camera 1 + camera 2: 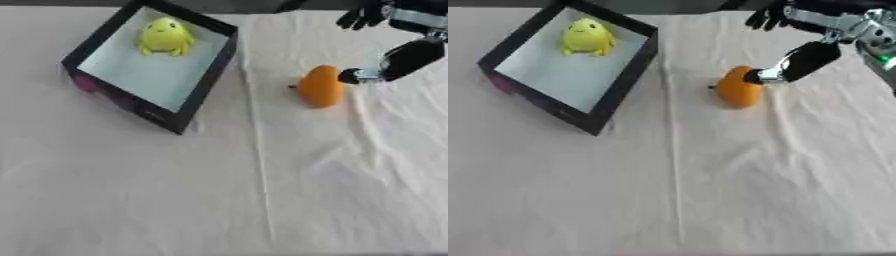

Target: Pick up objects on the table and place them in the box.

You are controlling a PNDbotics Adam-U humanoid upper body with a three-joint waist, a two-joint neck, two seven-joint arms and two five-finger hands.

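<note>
One soft yellow toy (165, 36) already inside the black-walled box with the pale floor (206, 82). Round orange fruit-shaped thing (738, 88) left out on the white cloth-covered table (175, 190), right of the box. Right hand (805, 61) above its right side, fingers spread, not gripping yet.

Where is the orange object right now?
The orange object lies on the white cloth, right of the black box, with the right hand hovering above its right side.
</note>
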